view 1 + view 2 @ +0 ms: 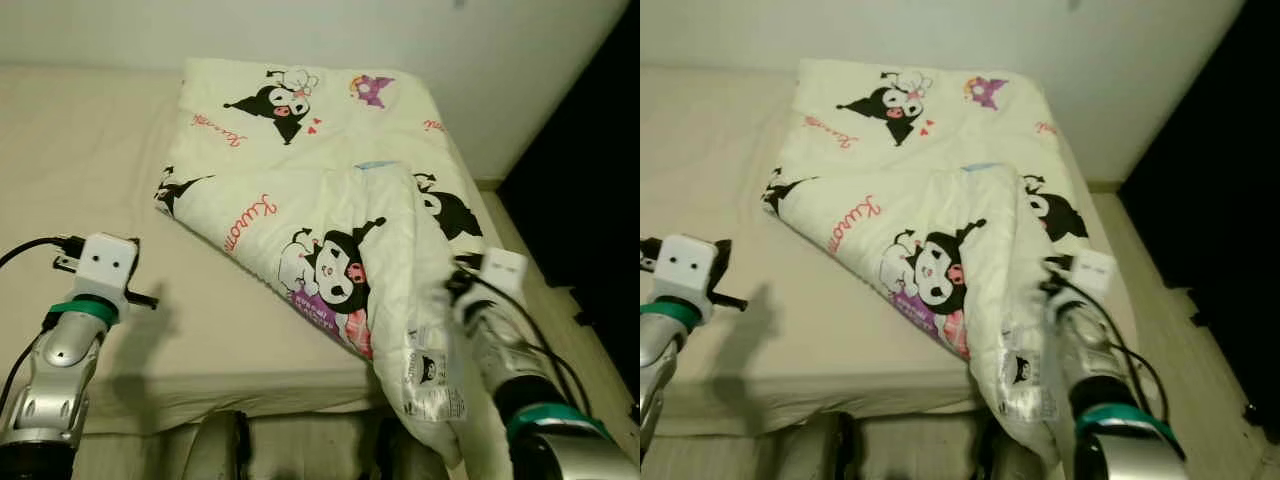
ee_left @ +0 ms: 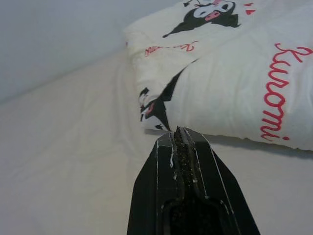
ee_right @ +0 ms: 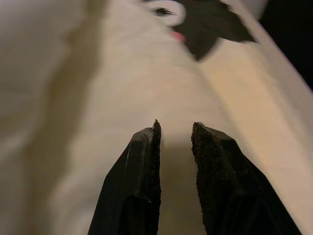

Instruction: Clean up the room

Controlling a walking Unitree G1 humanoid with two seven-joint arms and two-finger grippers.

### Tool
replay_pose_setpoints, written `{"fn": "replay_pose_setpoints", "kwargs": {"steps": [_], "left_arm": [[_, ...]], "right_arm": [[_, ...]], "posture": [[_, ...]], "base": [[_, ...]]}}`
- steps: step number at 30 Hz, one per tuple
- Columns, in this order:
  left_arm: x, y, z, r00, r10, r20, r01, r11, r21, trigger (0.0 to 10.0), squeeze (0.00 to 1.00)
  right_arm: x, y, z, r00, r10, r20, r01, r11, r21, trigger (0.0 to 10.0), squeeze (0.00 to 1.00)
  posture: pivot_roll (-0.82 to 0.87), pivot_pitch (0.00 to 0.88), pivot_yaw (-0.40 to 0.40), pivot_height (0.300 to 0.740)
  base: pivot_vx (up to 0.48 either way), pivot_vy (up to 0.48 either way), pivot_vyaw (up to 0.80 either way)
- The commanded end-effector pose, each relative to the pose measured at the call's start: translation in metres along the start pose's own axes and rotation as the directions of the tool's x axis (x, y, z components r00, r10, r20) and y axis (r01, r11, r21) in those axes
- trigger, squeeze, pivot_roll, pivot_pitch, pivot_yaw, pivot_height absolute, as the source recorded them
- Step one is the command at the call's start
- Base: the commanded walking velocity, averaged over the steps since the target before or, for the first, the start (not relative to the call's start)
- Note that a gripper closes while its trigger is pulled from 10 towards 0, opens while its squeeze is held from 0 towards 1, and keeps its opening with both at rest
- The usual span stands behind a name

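A beige-sheeted bed [image 1: 90,160] carries a folded cream cartoon-print quilt [image 1: 320,190].

A beige-sheeted bed [image 1: 90,170] stands against a pale wall [image 1: 300,30], with light floor [image 1: 575,330] alongside.

A: What lies ahead?
B: A bed [image 1: 760,330] with a beige sheet, and a cream cartoon-print quilt [image 1: 930,200] on its right half, one corner folded over toward the near edge.
A: And the arms?
B: The left arm [image 1: 670,300] hovers over the bare sheet at near left. The right arm [image 1: 1095,350] is beside the quilt's hanging edge, near right.
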State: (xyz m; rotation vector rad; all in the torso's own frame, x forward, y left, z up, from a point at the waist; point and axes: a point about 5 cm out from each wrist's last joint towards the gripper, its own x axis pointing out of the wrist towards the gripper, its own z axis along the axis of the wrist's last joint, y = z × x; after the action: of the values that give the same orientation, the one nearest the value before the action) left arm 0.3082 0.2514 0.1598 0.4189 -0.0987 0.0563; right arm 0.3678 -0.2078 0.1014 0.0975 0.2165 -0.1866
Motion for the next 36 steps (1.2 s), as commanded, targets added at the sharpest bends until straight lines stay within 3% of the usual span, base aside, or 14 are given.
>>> {"fn": "replay_pose_setpoints", "kwargs": {"steps": [1,5,6,17,20,21,24,26,28,30,31,32,33,36], "left_arm": [[-0.002,0.001,-0.002,1.0,-0.009,-0.018,0.009,1.0,0.012,10.0,0.0],[-0.002,0.002,-0.001,1.0,-0.013,-0.015,0.013,1.0,0.017,10.0,0.0],[-0.002,0.004,0.001,1.0,-0.018,-0.014,0.018,0.999,0.028,10.0,0.0],[0.002,0.012,0.003,1.0,-0.007,-0.011,0.007,0.999,0.038,10.0,0.0],[0.003,0.014,0.003,1.0,0.001,-0.014,0.0,0.999,0.035,10.0,0.0],[0.005,0.016,0.003,1.0,0.009,-0.012,-0.009,1.0,0.03,10.0,0.0],[0.006,0.017,0.004,1.0,0.015,-0.01,-0.015,1.0,0.027,10.0,0.0],[0.008,0.019,0.005,1.0,0.024,-0.005,-0.024,0.999,0.024,10.0,0.0],[0.008,0.019,0.005,1.0,0.024,-0.005,-0.024,0.999,0.024,10.0,0.0],[0.012,0.021,0.007,0.999,0.035,0.006,-0.035,0.999,0.021,10.0,0.0],[0.012,0.021,0.007,0.999,0.035,0.006,-0.035,0.999,0.021,10.0,0.0],[0.014,0.022,0.009,0.999,0.04,0.015,-0.041,0.999,0.018,10.0,0.0],[0.014,0.022,0.009,0.999,0.04,0.015,-0.041,0.999,0.018,10.0,0.0],[0.018,0.023,0.009,0.999,0.048,0.022,-0.049,0.999,0.01,10.0,0.0]], "right_arm": [[-0.001,-0.003,-0.006,0.999,-0.025,-0.019,0.025,1.0,-0.019,10.0,0.0],[0.0,0.006,-0.005,1.0,-0.019,-0.016,0.019,0.999,-0.035,10.0,0.0],[0.002,0.031,-0.003,0.999,0.048,-0.023,-0.049,0.998,-0.044,10.0,0.0],[-0.006,0.097,-0.002,0.951,0.306,-0.039,-0.307,0.952,-0.017,10.0,0.0],[-0.018,0.133,-0.005,0.87,0.492,-0.025,-0.492,0.87,0.031,10.0,0.0],[-0.031,0.159,-0.007,0.77,0.638,0.004,-0.636,0.766,0.092,10.0,0.0],[-0.036,0.168,-0.008,0.719,0.694,0.023,-0.691,0.713,0.119,10.0,0.0],[-0.045,0.178,-0.009,0.631,0.773,0.067,-0.769,0.612,0.185,10.0,0.0],[-0.045,0.178,-0.009,0.631,0.773,0.067,-0.769,0.612,0.185,10.0,0.0],[-0.057,0.179,-0.007,0.471,0.866,0.167,-0.861,0.41,0.303,10.0,0.0],[-0.057,0.179,-0.007,0.471,0.866,0.167,-0.861,0.41,0.303,10.0,0.0],[-0.064,0.168,-0.008,0.374,0.902,0.217,-0.897,0.292,0.333,10.0,0.0],[-0.064,0.168,-0.008,0.374,0.902,0.217,-0.897,0.292,0.333,10.0,0.0],[-0.08,0.136,-0.023,0.215,0.953,0.215,-0.938,0.141,0.316,10.0,0.0]], "posture": [[0.28,0.153,0.004,0.6],[0.29,0.16,0.009,0.6],[0.3,0.168,0.009,0.6],[0.3,0.168,0.008,0.6],[0.29,0.149,0.004,0.6],[0.29,0.146,-0.001,0.6],[0.28,0.14,-0.005,0.6],[0.27,0.126,-0.008,0.6],[0.27,0.126,-0.008,0.6],[0.27,0.112,-0.011,0.6],[0.27,0.112,-0.011,0.6],[0.26,0.108,-0.011,0.6],[0.26,0.108,-0.011,0.6],[0.23,0.089,-0.009,0.6]], "base": [[0.0,0.0,0.0],[0.0,0.0,0.0],[0.0,0.0,0.0],[0.0,0.0,0.0],[0.0,0.0,0.0],[0.0,0.0,0.0],[0.0,0.0,0.0],[0.0,0.0,0.0],[0.0,0.0,0.0],[0.0,0.0,0.0],[0.0,0.0,0.0],[0.0,0.0,0.0],[0.0,0.0,0.0],[0.0,0.0,0.0]]}}
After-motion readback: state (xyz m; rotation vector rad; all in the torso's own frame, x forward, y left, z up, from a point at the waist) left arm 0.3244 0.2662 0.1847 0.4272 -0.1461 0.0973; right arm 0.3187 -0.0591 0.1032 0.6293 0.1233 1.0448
